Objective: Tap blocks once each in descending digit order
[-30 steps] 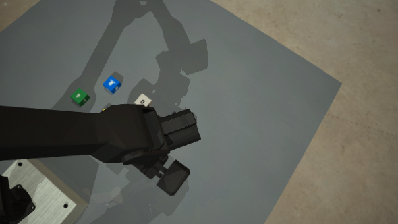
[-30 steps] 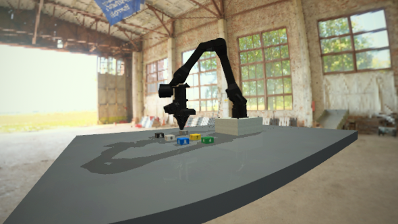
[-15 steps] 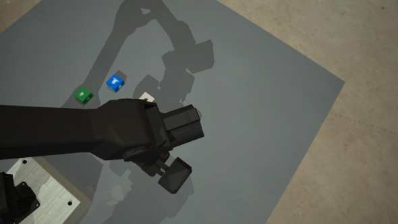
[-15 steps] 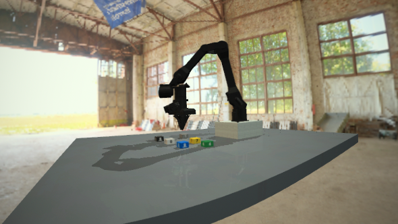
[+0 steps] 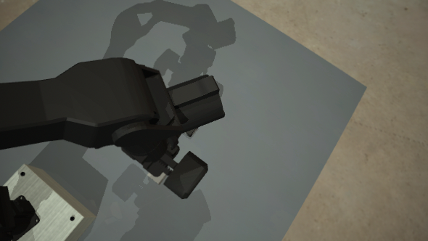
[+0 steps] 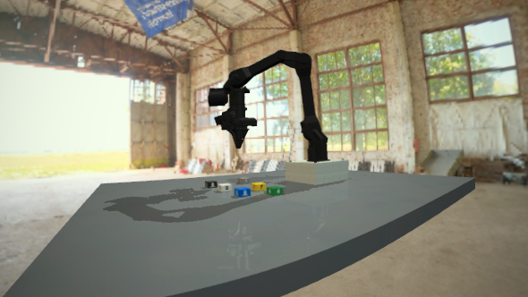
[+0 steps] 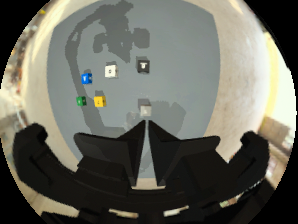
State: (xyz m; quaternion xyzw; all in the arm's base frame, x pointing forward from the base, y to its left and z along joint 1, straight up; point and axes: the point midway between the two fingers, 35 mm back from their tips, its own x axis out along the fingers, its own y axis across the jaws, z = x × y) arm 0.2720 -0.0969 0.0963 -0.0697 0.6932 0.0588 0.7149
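Gripper (image 6: 238,144) hanging high above grey block (image 6: 243,180), fingers pressed together, pinching nothing. Digits on blue block (image 6: 242,191), yellow block (image 6: 259,186), green block (image 6: 275,190) showing too small for reading.

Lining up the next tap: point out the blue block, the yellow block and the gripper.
blue block (image 6: 242,191), exterior view, front face
yellow block (image 6: 259,186), exterior view, front face
gripper (image 6: 238,144), exterior view, closed fingertips
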